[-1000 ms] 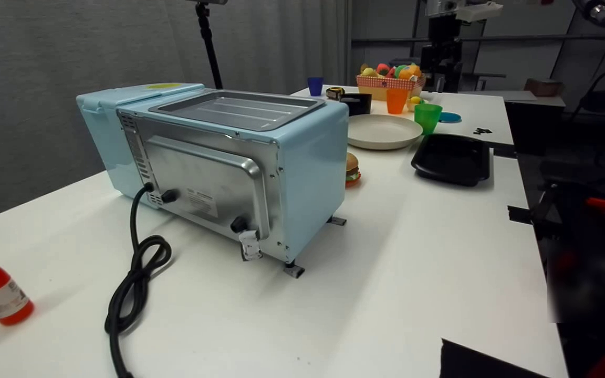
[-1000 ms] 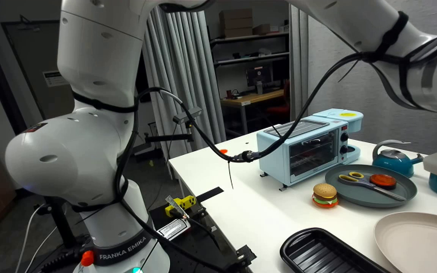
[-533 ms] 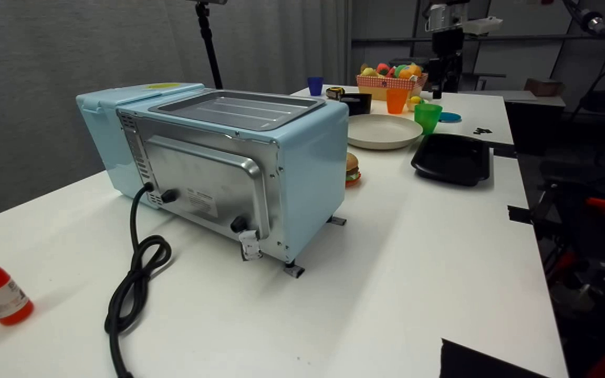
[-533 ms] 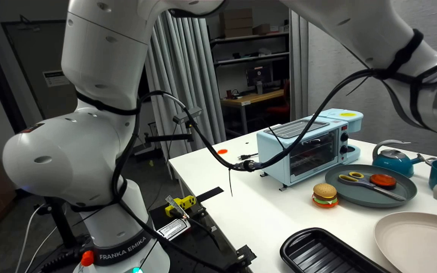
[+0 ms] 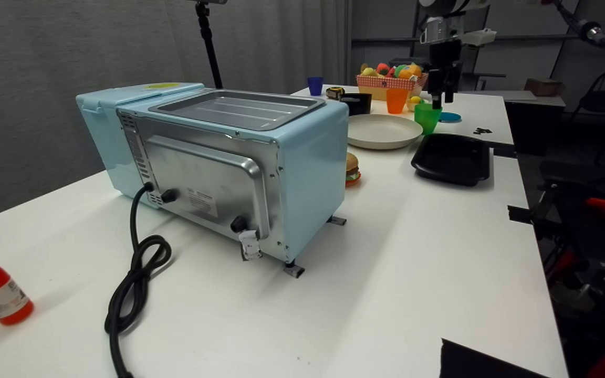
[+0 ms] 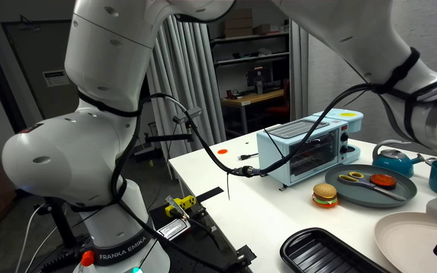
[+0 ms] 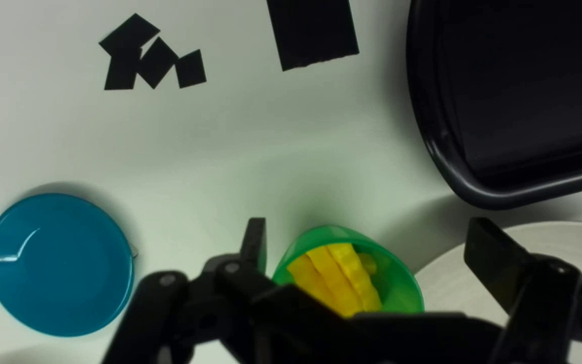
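Note:
My gripper (image 7: 367,226) stands open above the table, its two black fingers wide apart with nothing gripped. Beneath and between them in the wrist view is a green cup (image 7: 397,275) holding several yellow wavy strips (image 7: 339,273); the gripper body hides its near side. In an exterior view the gripper (image 5: 442,100) hangs downward close over the green cup (image 5: 425,122); I cannot tell whether they touch. Only part of the gripper shows at the right edge of an exterior view. A blue round disc (image 7: 61,265) lies left of the cup in the wrist view.
A beige plate (image 5: 384,134) and a black tray (image 5: 455,160) are close to the cup. Behind stand an orange cup (image 5: 397,101) and a fruit basket (image 5: 386,93). A light-blue toaster oven (image 6: 309,148), toy burger (image 6: 325,195), grey plate (image 6: 370,200) with scissors and kettle (image 6: 393,163) share the table.
My gripper has come down towards the green cup, and the arm has lowered with it. The fingers stay apart. The objects on the table have not moved.

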Available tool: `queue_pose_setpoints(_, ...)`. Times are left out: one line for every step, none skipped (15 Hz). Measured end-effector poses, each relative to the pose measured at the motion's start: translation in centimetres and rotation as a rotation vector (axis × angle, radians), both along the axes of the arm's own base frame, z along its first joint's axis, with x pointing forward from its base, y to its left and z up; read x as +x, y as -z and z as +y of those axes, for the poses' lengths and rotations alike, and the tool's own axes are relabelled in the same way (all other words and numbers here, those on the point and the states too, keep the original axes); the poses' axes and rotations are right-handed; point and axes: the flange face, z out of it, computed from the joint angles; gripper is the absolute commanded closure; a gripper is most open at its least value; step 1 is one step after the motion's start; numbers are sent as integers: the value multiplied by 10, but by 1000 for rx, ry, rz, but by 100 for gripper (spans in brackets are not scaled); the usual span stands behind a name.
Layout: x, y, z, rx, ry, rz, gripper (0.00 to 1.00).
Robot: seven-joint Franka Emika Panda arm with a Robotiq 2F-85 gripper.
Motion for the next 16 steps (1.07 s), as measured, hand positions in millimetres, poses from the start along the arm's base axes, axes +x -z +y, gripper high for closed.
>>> queue_pose_setpoints(0, 3, 1, 3, -7, 4, 0)
queue_pose_setpoints(0, 7, 1, 5, -15, 8, 0)
queue_pose_setpoints(0, 10, 2, 8, -24, 11, 0)
queue_pose_setpoints(1, 13, 3, 9, -32, 12, 0)
queue_pose_setpoints(2, 16, 3, 8, -40, 12, 0)
queue_pose_setpoints(3, 19, 4, 8, -47, 11, 0)
queue_pose_setpoints(4, 22, 4, 7, -53, 10, 0)
queue_pose_setpoints(6, 24, 5, 3, -59, 7, 0)
queue_pose_setpoints(7, 26, 4, -2, -63, 3, 0)
queue_pose_setpoints(9, 27, 4, -9, -68, -2, 0)
queue_pose_setpoints(11, 28, 3, -17, -73, -8, 0)
queue_pose_setpoints(14, 28, 2, -26, -78, -16, 0)
queue_pose_setpoints(17, 28, 2, -33, -83, -24, 0)
queue_pose_setpoints(20, 28, 2, -40, -87, -32, 0)
queue_pose_setpoints(23, 28, 2, -45, -91, -38, 0)
queue_pose_setpoints(26, 28, 2, -48, -94, -43, 0)
